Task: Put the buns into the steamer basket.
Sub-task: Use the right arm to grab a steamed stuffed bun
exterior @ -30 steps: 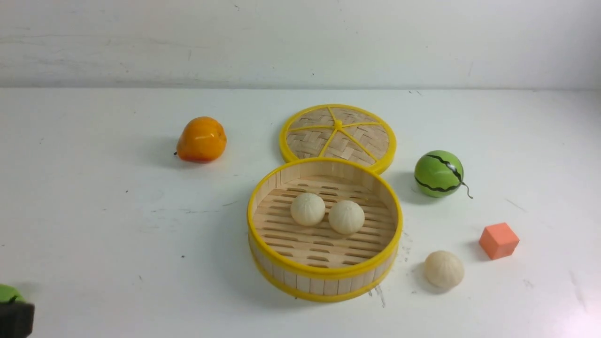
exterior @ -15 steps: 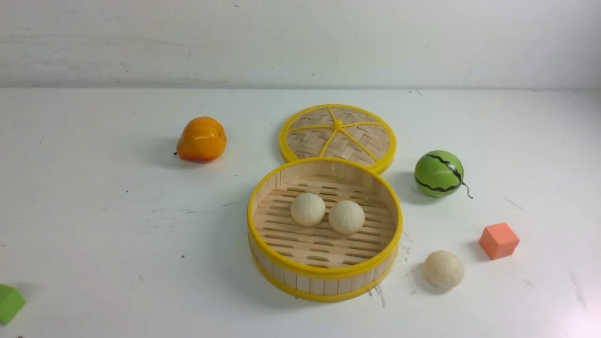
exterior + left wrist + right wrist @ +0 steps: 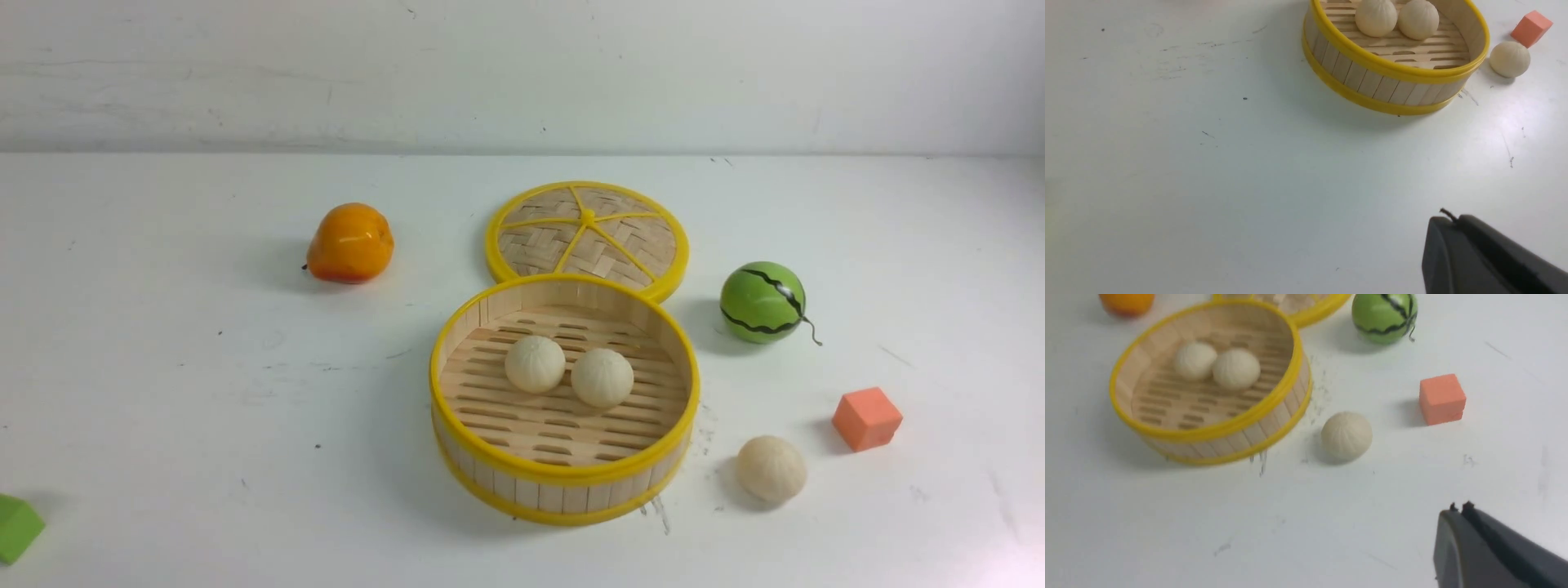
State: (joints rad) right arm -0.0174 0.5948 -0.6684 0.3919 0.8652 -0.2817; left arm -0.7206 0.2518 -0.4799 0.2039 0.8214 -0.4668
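The steamer basket [image 3: 563, 476] stands mid-table with two buns [image 3: 535, 363] [image 3: 602, 377] side by side on its slatted floor. A third bun [image 3: 771, 468] lies on the table just right of the basket, near its front. No gripper shows in the front view. In the left wrist view my left gripper [image 3: 1453, 220] is shut on nothing, well short of the basket [image 3: 1392, 83]. My right gripper [image 3: 1459, 510] is also shut and empty, hovering on the near side of the loose bun [image 3: 1346, 435] and apart from it.
The woven lid [image 3: 588, 237] lies flat behind the basket. A green watermelon ball [image 3: 763, 302] and an orange cube [image 3: 867, 418] sit to the right. An orange fruit [image 3: 351, 242] is at the back left, a green block [image 3: 16, 527] at the front left edge.
A dark gripper part at the front view's lower left corner has pulled out of frame, uncovering the green block. Buns and basket have stayed put.
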